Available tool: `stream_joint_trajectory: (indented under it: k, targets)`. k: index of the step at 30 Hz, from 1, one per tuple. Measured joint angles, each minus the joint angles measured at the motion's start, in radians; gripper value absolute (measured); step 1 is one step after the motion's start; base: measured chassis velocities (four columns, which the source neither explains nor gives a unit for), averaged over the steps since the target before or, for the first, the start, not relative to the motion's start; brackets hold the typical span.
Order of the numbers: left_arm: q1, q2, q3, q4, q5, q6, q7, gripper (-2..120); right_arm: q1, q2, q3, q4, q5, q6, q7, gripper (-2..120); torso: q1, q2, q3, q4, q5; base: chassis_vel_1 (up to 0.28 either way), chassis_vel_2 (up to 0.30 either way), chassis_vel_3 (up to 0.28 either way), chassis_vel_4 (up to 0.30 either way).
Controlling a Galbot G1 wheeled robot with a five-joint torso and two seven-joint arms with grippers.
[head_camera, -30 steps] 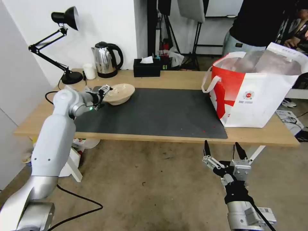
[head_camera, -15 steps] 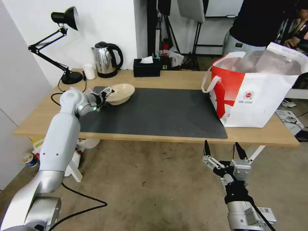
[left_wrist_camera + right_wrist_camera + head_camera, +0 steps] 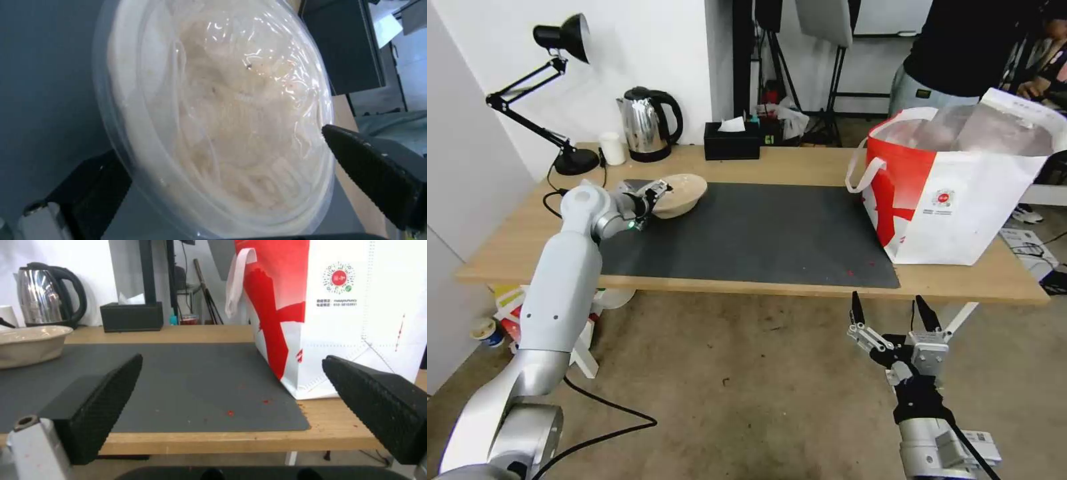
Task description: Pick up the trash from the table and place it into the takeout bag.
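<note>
We are at the reach step. Our left gripper [image 3: 657, 192] is open at the rim of the bowl [image 3: 678, 194], the flat beige one. In the left wrist view one finger [image 3: 378, 173] sits over the clear film on top and the other finger [image 3: 95, 186] sits under the near edge, but the rim is not pinched between them. The bowl is resting level on the mat [image 3: 760, 233].

The bag [image 3: 960, 200] stands far off to the gripper's right, at the other end of the table [image 3: 800, 163]. Its mouth is open and well above the gripper. So we think the next move needs a grip and a lift first, then a long trip across the mat, high enough to clear the bag's top edge. The bowl would hang from one edge only, so it could swing or slip if we go fast.

Our right gripper [image 3: 890, 313] waits low, in front of the table edge, with its fingers spread wide and nothing in them.

Compared with a second ago, our left arm has swung in toward the middle, and its elbow has come closer to the mat. The gripper has moved a little to the right, toward the bag. The bag and the right gripper have not moved.
</note>
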Motion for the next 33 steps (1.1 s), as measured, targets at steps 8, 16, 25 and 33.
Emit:
stream_joint_trajectory:
  k: [8, 16, 25, 33]
  targets:
    - [-0.003, -0.005, -0.005, 0.017, 0.007, 0.004, 0.009, 93, 0.0, 0.0, 0.0, 0.0, 0.0, 0.0, 0.0, 100, 0.0, 0.0, 0.0, 0.0, -0.0001, 0.0, 0.0, 0.0, 0.0]
    - [0.011, 0.0, -0.013, 0.019, 0.019, 0.003, 0.021, 64, 0.0, 0.0, 0.0, 0.0, 0.0, 0.0, 0.0, 100, 0.0, 0.0, 0.0, 0.0, -0.0002, 0.0, 0.0, 0.0, 0.0]
    - [0.026, 0.012, -0.019, 0.015, 0.029, 0.001, 0.041, 30, 0.0, 0.0, 0.0, 0.0, 0.0, 0.0, 0.0, 100, 0.0, 0.0, 0.0, 0.0, 0.0, 0.0, 0.0, 0.0, 0.0]
    - [0.062, 0.022, -0.028, -0.031, 0.033, -0.003, 0.047, 9, 0.0, 0.0, 0.0, 0.0, 0.0, 0.0, 0.0, 100, 0.0, 0.0, 0.0, 0.0, -0.0003, 0.0, 0.0, 0.0, 0.0]
